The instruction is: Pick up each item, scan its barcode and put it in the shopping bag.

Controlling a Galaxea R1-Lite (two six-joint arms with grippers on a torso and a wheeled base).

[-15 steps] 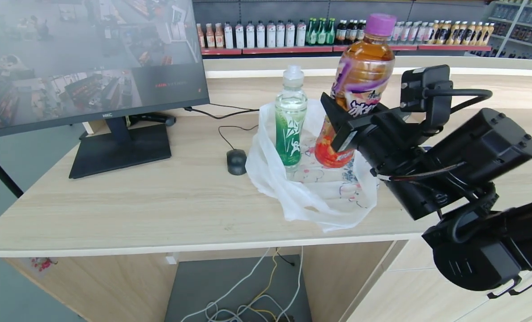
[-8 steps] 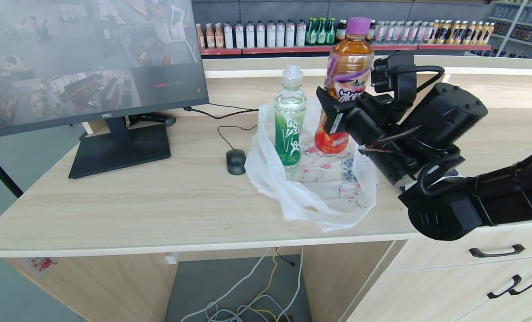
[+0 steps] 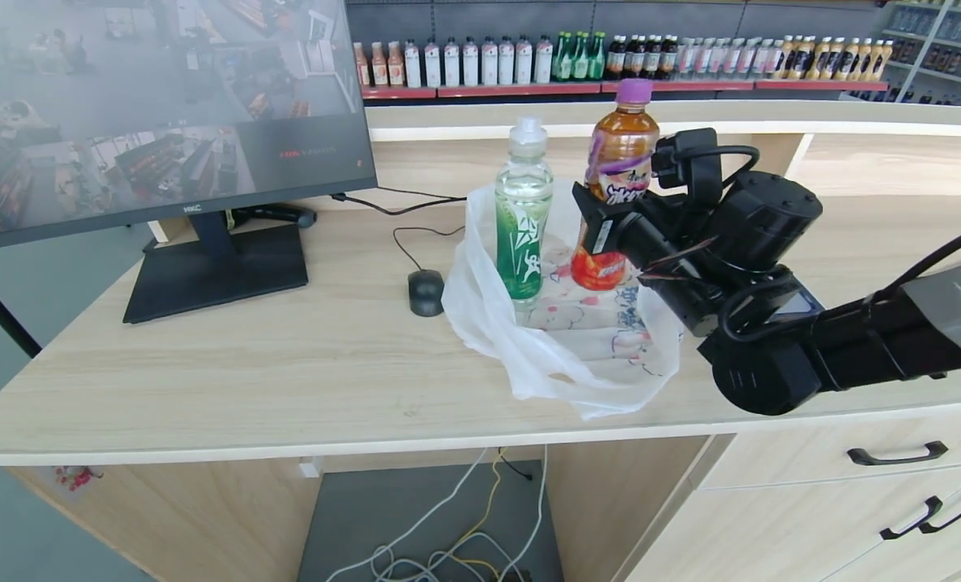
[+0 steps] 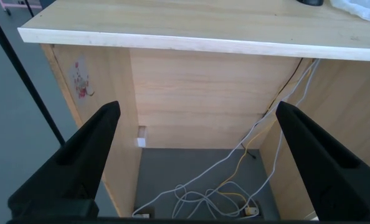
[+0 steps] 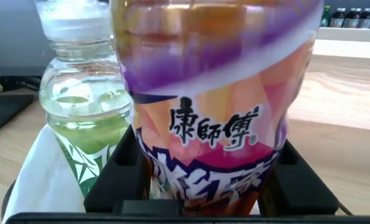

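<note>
My right gripper point(image 3: 609, 220) is shut on an amber tea bottle point(image 3: 616, 182) with a purple cap, held upright over the white shopping bag point(image 3: 565, 339) on the counter. In the right wrist view the tea bottle point(image 5: 216, 106) sits between the black fingers point(image 5: 119, 177). A clear bottle with a green label point(image 3: 523, 218) stands upright inside the bag, just left of the tea bottle; the same green-label bottle point(image 5: 82, 118) appears behind it in the wrist view. My left gripper point(image 4: 197, 162) hangs open in front of the counter edge, facing the cabinet recess, with nothing between its fingers.
A monitor point(image 3: 157, 105) on its stand fills the counter's left. A black mouse point(image 3: 427, 292) lies beside the bag, its cable running back. Shelves of bottles point(image 3: 609, 56) line the far wall. Drawers point(image 3: 892, 457) sit below the counter at right, loose cables point(image 4: 222, 186) under it.
My right arm has carried the tea bottle away from the camera and downward, so its base now sits lower but still well above the bag beside the green-label bottle.
</note>
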